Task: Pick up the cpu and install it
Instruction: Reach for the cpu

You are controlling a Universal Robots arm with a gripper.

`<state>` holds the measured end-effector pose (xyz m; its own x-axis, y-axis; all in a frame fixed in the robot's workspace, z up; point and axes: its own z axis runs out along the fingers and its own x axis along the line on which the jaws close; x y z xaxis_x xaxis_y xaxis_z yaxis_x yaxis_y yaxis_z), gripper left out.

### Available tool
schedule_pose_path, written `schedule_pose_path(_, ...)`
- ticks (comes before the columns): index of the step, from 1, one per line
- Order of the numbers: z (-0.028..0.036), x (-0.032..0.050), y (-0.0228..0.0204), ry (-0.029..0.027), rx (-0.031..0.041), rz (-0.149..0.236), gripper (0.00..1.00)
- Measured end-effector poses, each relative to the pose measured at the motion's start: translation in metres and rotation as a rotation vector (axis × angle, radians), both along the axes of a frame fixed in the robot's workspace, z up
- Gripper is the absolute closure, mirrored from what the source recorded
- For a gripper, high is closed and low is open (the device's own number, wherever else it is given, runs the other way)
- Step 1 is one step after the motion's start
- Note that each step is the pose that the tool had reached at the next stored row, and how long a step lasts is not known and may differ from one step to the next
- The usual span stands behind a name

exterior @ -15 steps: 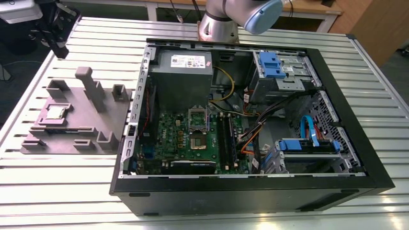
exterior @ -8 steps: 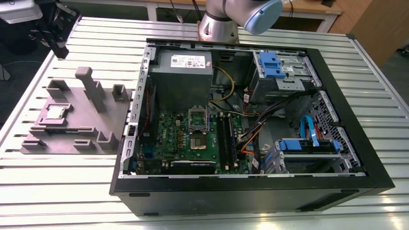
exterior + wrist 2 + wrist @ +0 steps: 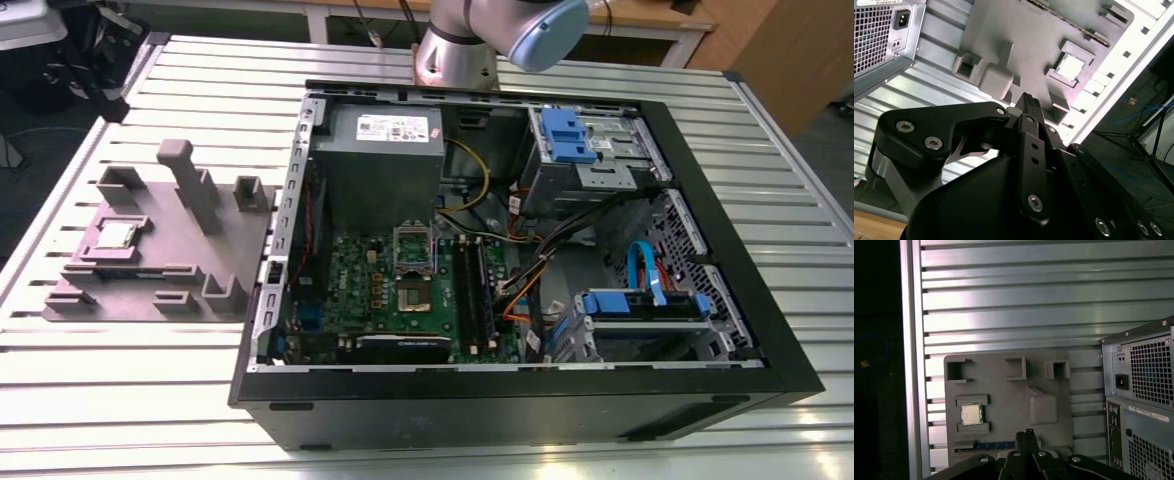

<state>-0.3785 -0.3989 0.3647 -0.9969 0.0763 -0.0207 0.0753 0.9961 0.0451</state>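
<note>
a: where's the cpu (image 3: 971,414)?
b: it lies flat in its pocket on the grey fixture (image 3: 167,265), by the fixture's edge farthest from the computer case (image 3: 534,390).
a: and the gripper (image 3: 1027,433)?
b: it hangs well apart from the cpu, fingers pressed together, empty. i'd open them wide, centre over the cpu, come straight down, pinch its edges and keep it level.

Cpu (image 3: 972,414) sits in grey fixture (image 3: 1004,400) well below end effector (image 3: 1027,433), fingers together
</note>
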Motion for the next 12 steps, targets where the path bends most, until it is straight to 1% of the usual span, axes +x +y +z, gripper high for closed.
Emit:
schedule_pose_path(4,-0.0006,-0.0039,0.0000,0.0000,0.0001,0.000,0.90)
schedule_pose_path(12,-0.0007,-0.0042,0.0000,0.0001,0.0001,0.000,0.90)
